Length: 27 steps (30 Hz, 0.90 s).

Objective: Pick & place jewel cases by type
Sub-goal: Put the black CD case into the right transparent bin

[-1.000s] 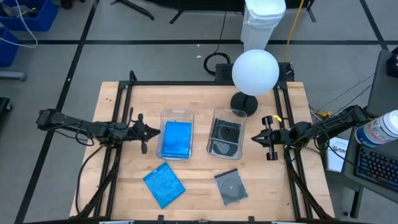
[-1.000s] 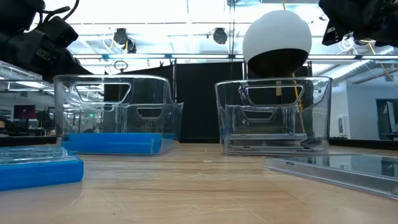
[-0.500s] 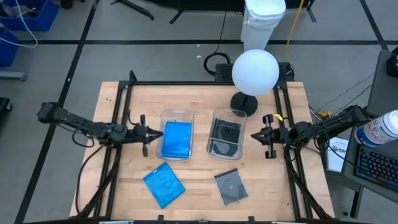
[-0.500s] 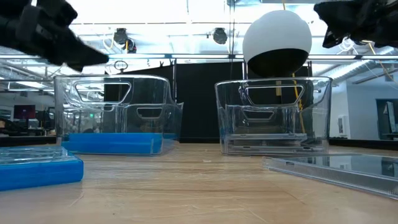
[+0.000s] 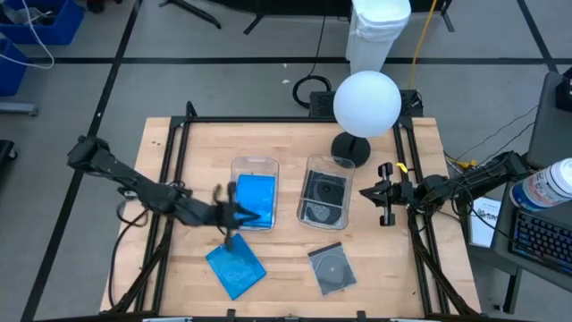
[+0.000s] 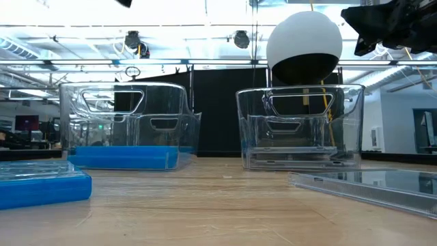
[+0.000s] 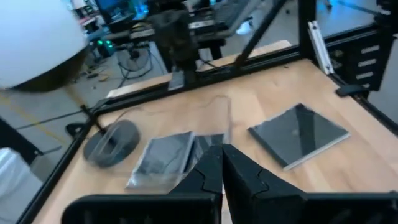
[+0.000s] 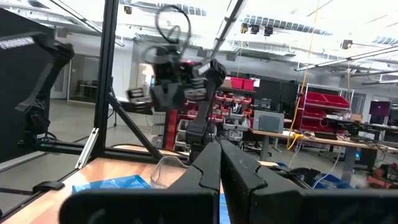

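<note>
- Lying on pale wooden worktop (image 5: pixel 286 255): two clear bins side by side at centre, left bin (image 5: pixel 254 165) holding a blue jewel case (image 5: pixel 254 199), right bin (image 5: pixel 325 165) holding a dark jewel case (image 5: pixel 322 195).
- Having swung inward from the left edge since a second ago: left gripper (image 5: pixel 234 215), fingers (image 7: pixel 208 168) now clenched together on nothing, hovering over the left bin's front part.
- Staying put beside the right rail: right gripper (image 5: pixel 382 195), fingers pressed shut, empty.
- Resting near the front edge, apart from the bins: loose clear jewel case (image 5: pixel 332 267).
- Leaving bare wood between both loose cases.
</note>
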Each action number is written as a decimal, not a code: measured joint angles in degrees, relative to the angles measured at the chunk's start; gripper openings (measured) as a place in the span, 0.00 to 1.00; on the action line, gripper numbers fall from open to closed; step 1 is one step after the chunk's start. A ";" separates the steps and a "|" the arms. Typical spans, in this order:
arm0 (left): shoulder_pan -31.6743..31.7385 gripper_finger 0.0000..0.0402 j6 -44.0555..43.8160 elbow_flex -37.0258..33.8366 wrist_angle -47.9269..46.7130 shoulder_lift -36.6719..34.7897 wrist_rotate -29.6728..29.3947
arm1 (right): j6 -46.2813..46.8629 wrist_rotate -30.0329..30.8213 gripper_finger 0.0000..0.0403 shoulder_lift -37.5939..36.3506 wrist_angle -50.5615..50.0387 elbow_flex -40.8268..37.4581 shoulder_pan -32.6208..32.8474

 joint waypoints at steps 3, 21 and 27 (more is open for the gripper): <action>-1.41 0.01 1.48 6.10 0.08 7.91 0.42 | 0.59 -0.07 0.00 0.00 0.00 0.00 0.00; -7.09 0.08 15.18 35.88 -3.45 47.79 7.54 | 5.89 -0.08 0.00 0.05 1.97 0.89 0.00; -7.00 0.23 17.17 39.40 -3.57 53.81 7.65 | 10.90 0.37 0.00 4.70 -8.35 8.30 2.56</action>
